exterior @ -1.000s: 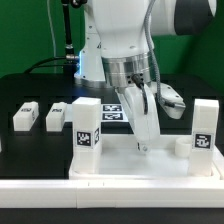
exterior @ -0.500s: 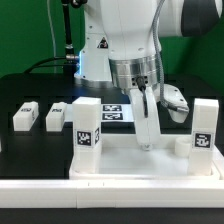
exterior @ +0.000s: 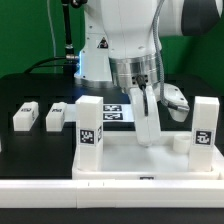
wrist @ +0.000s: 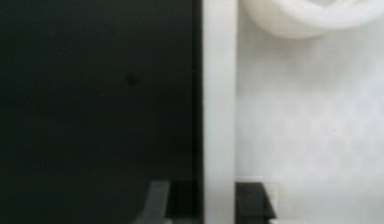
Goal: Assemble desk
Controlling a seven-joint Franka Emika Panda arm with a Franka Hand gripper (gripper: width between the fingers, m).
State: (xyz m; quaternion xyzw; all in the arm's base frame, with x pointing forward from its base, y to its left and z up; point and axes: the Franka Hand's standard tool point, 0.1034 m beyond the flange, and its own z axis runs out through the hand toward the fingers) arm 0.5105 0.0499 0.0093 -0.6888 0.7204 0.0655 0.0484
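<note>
As the exterior view has it, the tool (exterior: 147, 138) stands clenched on the far edge of the desk top (exterior: 120, 165), which lies on the black counter (exterior: 25, 90) with two legs (exterior: 89, 135) upright at its ends. In the wrist view, both fingers (wrist: 169, 203) pinch its white rim (wrist: 215, 100).

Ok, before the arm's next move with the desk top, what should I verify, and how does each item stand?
1. gripper shut on the desk top at its rim: ok, one finger on each side in the wrist view.
2. Pads pressing firmly on the rim: cannot tell.
3. left upright leg (exterior view's left) standing on the top: ok.
4. right upright leg standing: ok; fully seated: cannot tell.
5. first loose leg and second loose leg clear of the top: ok, they lie apart on the table.
</note>
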